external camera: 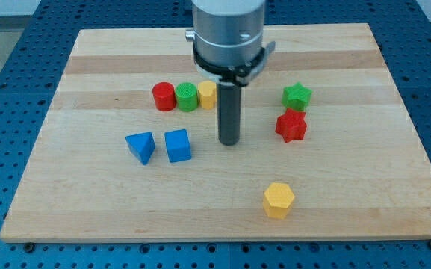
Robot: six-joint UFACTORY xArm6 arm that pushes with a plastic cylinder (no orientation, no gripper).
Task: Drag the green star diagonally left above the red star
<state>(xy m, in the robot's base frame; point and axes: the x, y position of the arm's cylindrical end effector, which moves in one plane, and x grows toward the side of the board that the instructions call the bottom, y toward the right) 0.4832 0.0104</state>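
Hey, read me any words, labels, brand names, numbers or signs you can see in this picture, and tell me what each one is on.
None: no text shows on the wooden board, the blocks such as the green star and red star, or the arm above my tip.

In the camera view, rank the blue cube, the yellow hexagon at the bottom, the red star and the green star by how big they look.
1. blue cube and yellow hexagon: look alike, and the hexagon may sit nearer the camera, so no ranking.
2. red star
3. green star, slightly smaller, though possibly only farther away.
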